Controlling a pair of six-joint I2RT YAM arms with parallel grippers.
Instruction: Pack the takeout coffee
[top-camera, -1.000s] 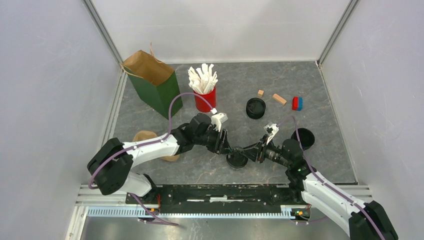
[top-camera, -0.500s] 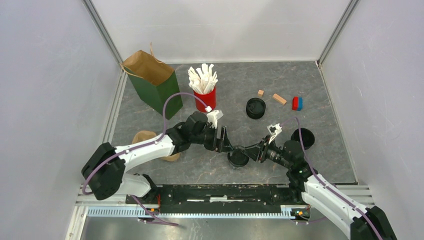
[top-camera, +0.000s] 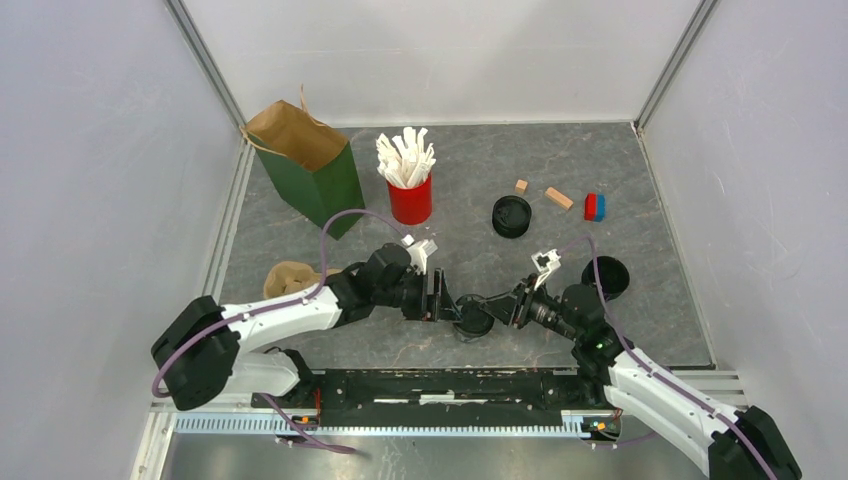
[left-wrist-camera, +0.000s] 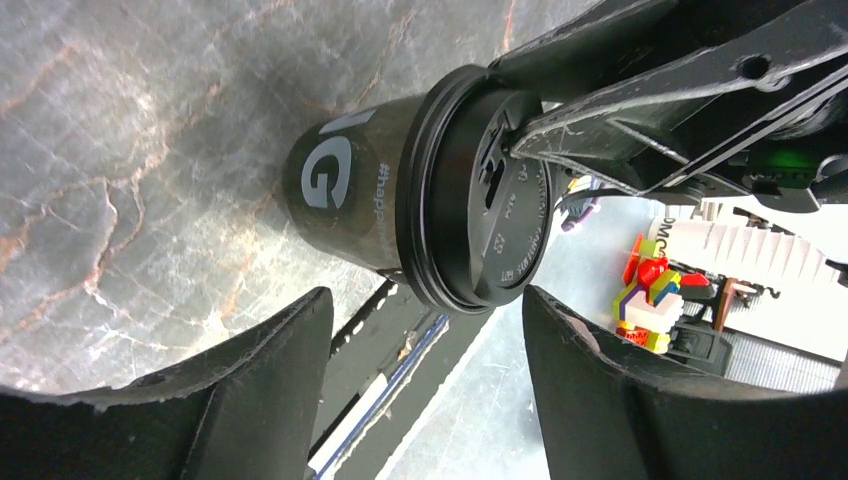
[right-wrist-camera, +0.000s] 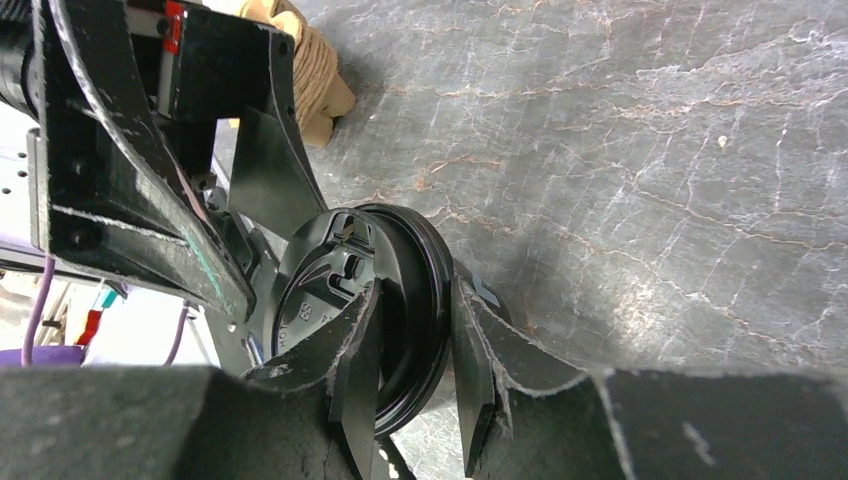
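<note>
The takeout coffee (top-camera: 472, 317) is a short black cup with white lettering (left-wrist-camera: 345, 185), and its flat black lid (left-wrist-camera: 492, 212) is on. It stands on the stone table near the front centre. My right gripper (top-camera: 500, 305) is shut on the lid's rim (right-wrist-camera: 330, 290), one finger over the top and the other under the rim against the cup wall (right-wrist-camera: 415, 340). My left gripper (top-camera: 441, 300) stands open just left of the cup, and its fingers (left-wrist-camera: 260, 380) touch nothing.
A green paper bag (top-camera: 305, 165) stands open at the back left, with a red cup of white sticks (top-camera: 410, 198) beside it. Another lidded black cup (top-camera: 511, 216), an open black cup (top-camera: 606, 277), small blocks (top-camera: 558, 198) and a tan object (top-camera: 290, 280) lie around.
My left gripper has opened and moved a little toward the front. My right gripper has kept its grip on the lid rim and hardly moved.
</note>
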